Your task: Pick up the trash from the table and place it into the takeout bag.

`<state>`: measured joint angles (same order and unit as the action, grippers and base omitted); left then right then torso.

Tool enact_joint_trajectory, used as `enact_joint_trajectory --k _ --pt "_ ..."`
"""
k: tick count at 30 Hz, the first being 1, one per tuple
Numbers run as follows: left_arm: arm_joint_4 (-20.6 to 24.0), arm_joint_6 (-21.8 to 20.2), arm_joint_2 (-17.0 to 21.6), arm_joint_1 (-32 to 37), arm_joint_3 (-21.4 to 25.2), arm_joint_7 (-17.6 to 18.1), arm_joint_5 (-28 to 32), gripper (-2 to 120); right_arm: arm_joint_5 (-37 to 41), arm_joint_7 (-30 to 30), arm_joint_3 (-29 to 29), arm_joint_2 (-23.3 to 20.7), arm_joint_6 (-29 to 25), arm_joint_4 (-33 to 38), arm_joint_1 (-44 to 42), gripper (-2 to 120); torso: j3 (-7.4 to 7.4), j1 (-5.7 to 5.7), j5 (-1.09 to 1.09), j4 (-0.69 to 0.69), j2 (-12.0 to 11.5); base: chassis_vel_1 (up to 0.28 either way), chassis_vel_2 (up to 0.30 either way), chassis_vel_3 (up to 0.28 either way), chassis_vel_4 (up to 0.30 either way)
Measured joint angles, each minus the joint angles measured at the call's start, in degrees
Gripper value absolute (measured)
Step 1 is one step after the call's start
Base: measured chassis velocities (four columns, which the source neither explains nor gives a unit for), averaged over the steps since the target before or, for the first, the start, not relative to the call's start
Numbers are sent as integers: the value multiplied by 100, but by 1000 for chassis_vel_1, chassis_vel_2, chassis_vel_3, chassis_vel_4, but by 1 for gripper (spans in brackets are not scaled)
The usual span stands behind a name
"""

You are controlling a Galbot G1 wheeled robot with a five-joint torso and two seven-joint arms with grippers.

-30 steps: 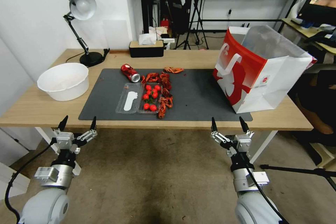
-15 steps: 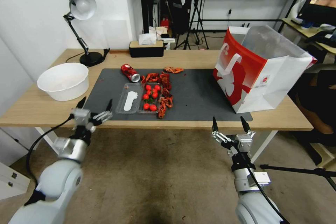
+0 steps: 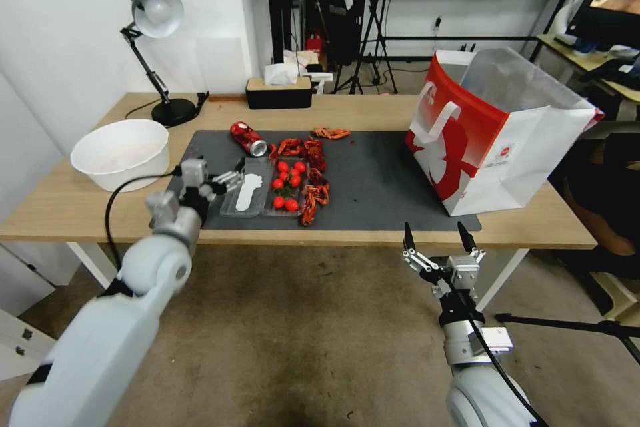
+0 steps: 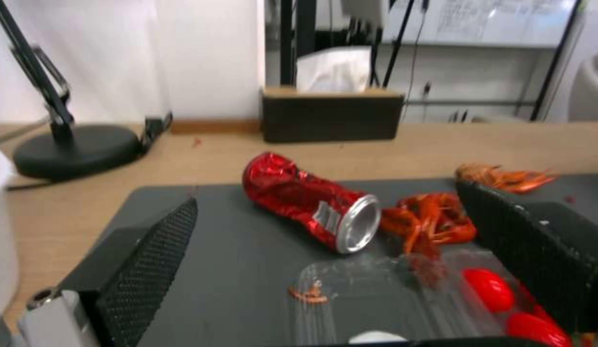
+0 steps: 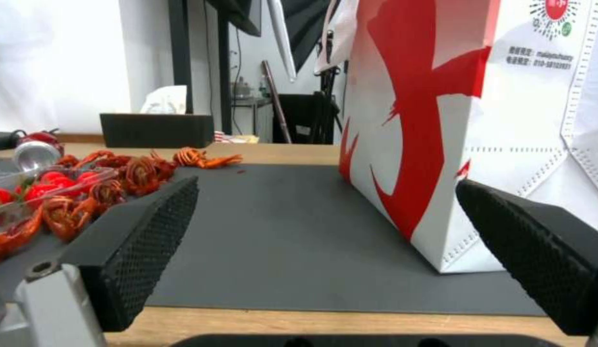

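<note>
Several red tomatoes [image 3: 287,185] fill the clear tray [image 3: 263,195] beside the left pincer [image 3: 217,178] (fingers spread, holding nothing).

Crushed red drink can [image 4: 312,204] lying on dark grey mat [image 4: 247,270], between the left gripper's [image 4: 325,250] spread black fingers [image 4: 151,255], crayfish shells [image 4: 431,221] beside it.

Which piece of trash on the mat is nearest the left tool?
The clear plastic tray with the white strip: the open left tool hovers at its edge. The crushed red can lies farther back.
</note>
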<state>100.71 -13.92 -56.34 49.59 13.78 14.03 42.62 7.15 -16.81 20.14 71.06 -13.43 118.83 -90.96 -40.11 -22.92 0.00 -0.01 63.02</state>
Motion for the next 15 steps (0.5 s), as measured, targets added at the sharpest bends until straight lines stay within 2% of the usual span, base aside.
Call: enact_joint_trajectory --k 1,4,5,7,15 --pt "0 0 0 0 0 0 0 100 0 0 0 0 0 0 0 100 0 0 0 0 0 0 0 0 0" --pt "-482 -384 -48 -647 -435 414 451 100 -1 -16 49 -12 24 25 0 100 0 0 1 1 0 0 0 0 0" --pt "-482 -384 -48 -647 -435 414 451 100 -1 -16 49 -12 24 25 0 100 0 0 1 1 0 0 0 0 0" --pt "-747 -552 -150 -954 -658 664 648 100 7 -38 85 -27 72 60 11 100 0 0 0 0 0 0 0 0 0" --pt "-1414 -871 -511 -1744 -1250 1189 856 100 25 -69 125 -34 98 74 13 100 0 0 0 1 0 0 0 0 0"
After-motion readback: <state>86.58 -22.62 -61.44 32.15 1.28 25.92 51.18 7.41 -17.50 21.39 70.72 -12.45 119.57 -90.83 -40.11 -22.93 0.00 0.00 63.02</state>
